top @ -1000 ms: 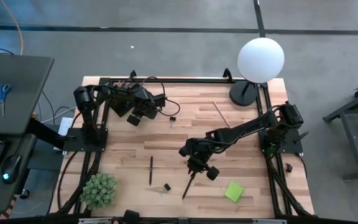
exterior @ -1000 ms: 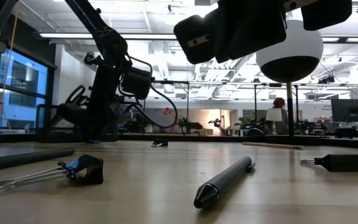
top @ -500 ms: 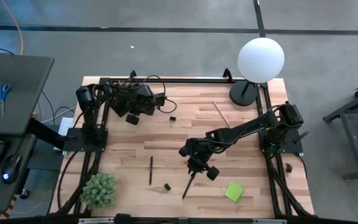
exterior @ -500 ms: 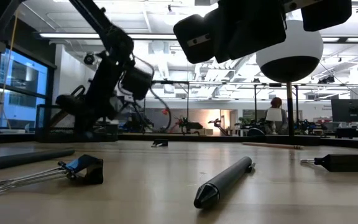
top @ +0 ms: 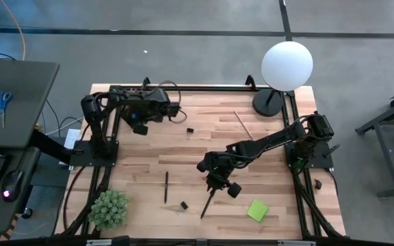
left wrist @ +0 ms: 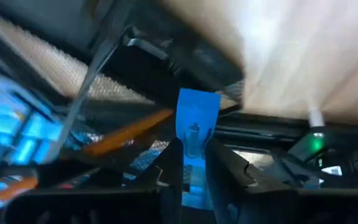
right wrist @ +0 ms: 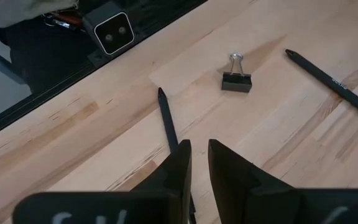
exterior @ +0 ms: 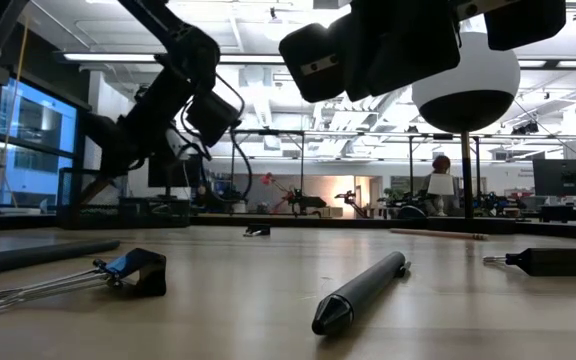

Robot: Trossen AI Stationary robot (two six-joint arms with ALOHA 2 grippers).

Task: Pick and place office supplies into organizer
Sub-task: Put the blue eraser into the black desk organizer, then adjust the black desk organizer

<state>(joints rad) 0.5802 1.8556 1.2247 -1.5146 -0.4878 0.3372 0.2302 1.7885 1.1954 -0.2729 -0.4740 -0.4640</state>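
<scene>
the right gripper [top: 214, 183] hung low over the middle of the table [top: 265, 154], its fingers close together with just a thin gap and nothing between them. a black pen [top: 206, 203] lay right under it, with its long side running from 1 o'clock down to 7 o'clock, so the right arm was much the nearer one. a binder clip [right wrist: 236, 79] sat a little past the pen's far tip. the left gripper [left wrist: 192, 169] was up at the table's 11 o'clock corner, pinching a blue binder clip above the edge. i could not make out the organizer clearly there. another pen [top: 166, 186] lay at 7 o'clock.
</scene>
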